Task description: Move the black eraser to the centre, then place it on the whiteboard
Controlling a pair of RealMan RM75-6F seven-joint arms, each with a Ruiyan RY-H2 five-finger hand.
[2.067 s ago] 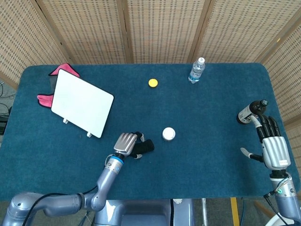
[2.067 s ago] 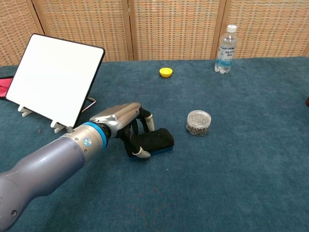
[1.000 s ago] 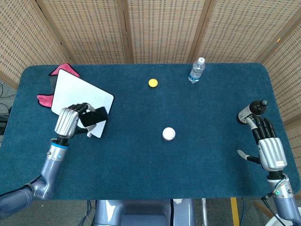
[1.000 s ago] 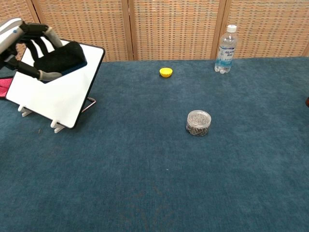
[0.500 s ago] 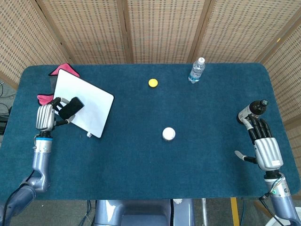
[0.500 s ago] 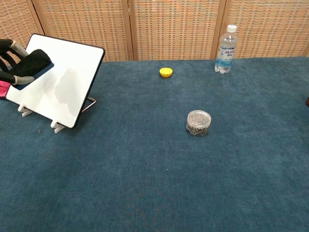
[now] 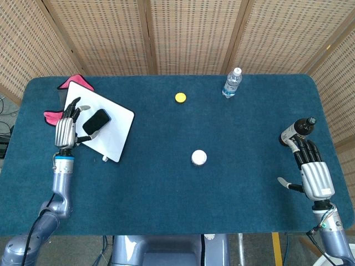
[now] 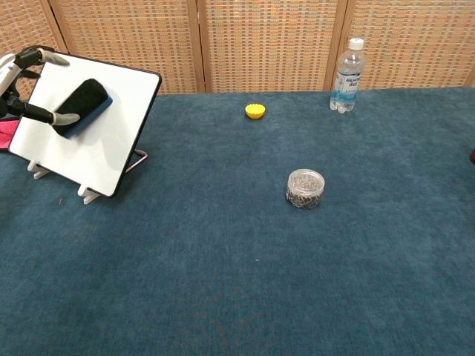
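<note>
The black eraser (image 7: 96,122) (image 8: 83,98) lies against the middle of the tilted whiteboard (image 7: 113,130) (image 8: 100,152). My left hand (image 7: 66,128) (image 8: 26,81) is just left of it at the board's left edge. Its fingers (image 8: 38,53) are spread and lifted off the eraser, near the board's top corner. Only the thumb (image 8: 65,117) still touches the eraser's lower end. My right hand (image 7: 315,176) rests at the table's right edge with fingers apart and nothing in it; the chest view does not show it.
A small round jar (image 7: 199,157) (image 8: 305,188) stands mid-table. A yellow cap (image 7: 180,97) (image 8: 255,111) and a water bottle (image 7: 232,82) (image 8: 347,75) are at the back. A dark bottle (image 7: 297,131) stands by my right hand. Pink cloth (image 7: 75,83) shows behind the board.
My left hand moved the eraser right from the board's left edge onto its face. The fingers then spread off it. The right hand has barely moved.
</note>
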